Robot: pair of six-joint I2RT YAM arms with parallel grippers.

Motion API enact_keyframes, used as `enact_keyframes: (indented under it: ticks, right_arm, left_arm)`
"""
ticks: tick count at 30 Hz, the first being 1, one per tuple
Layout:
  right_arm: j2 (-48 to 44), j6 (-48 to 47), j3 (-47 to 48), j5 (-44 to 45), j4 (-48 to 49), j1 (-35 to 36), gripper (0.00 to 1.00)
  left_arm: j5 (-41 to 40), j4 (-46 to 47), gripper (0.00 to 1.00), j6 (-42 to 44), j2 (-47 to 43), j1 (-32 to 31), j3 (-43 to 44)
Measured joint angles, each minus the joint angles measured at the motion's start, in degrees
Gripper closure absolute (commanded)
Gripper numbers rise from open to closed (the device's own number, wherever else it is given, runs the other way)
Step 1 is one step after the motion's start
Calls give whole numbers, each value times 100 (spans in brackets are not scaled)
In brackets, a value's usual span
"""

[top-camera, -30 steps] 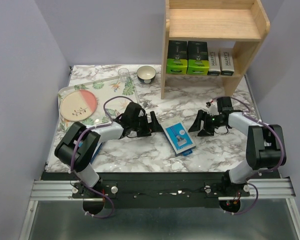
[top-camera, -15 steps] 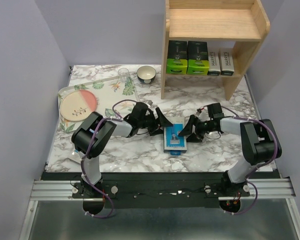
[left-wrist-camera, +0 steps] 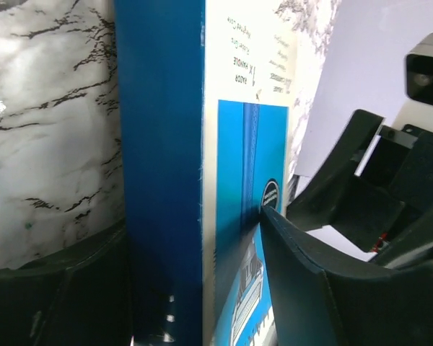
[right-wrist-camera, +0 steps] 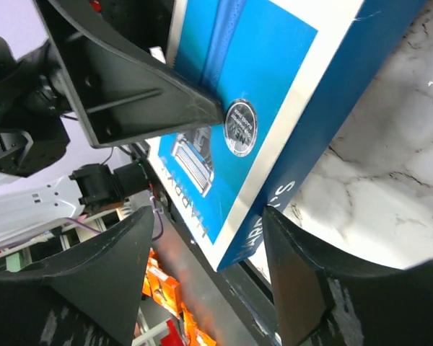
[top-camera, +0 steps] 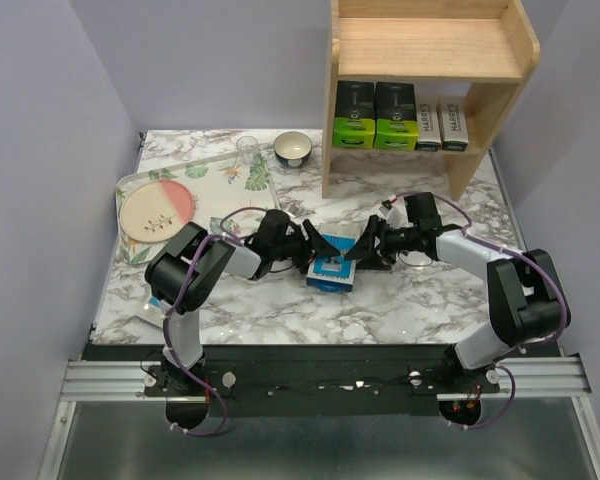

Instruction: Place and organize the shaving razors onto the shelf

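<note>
A blue-and-white razor pack [top-camera: 330, 272] stands tilted on its edge on the marble table between both grippers. My left gripper [top-camera: 318, 250] is closing on it: in the left wrist view the pack [left-wrist-camera: 166, 144] fills the gap of that gripper [left-wrist-camera: 195, 223], and one finger [left-wrist-camera: 310, 281] presses its printed face. My right gripper [top-camera: 365, 248] is open around the pack's near corner [right-wrist-camera: 274, 94], with one finger [right-wrist-camera: 303, 281] at its side. The wooden shelf [top-camera: 430, 45] stands at the back right. Its lower tier holds two black-and-green boxes [top-camera: 374, 115] and two white boxes [top-camera: 440, 122].
A floral tray [top-camera: 230, 170] at the back left holds a pink round plate [top-camera: 155, 208]. A clear glass [top-camera: 247, 150] and a small bowl [top-camera: 293, 148] stand beside the shelf's left side panel. The shelf's upper tier is bare.
Both grippers have closed in on the blue pack from left and right. The pack lay flat on the table and now stands tilted on edge, shifted left, in my left gripper.
</note>
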Motion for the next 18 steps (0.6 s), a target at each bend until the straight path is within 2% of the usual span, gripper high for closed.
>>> enact_keyframes:
  ticks: [6, 10, 18]
  right_arm:
    - [-173, -385, 4, 127, -466, 2, 23]
    - [-621, -697, 7, 170, -828, -177, 23]
    - [-828, -1552, 444, 310, -1753, -1143, 22]
  left_arm:
    - [219, 396, 40, -39, -7, 72, -39]
    - [498, 649, 55, 74, -179, 219, -197]
    - [920, 957, 55, 387, -623, 518, -212]
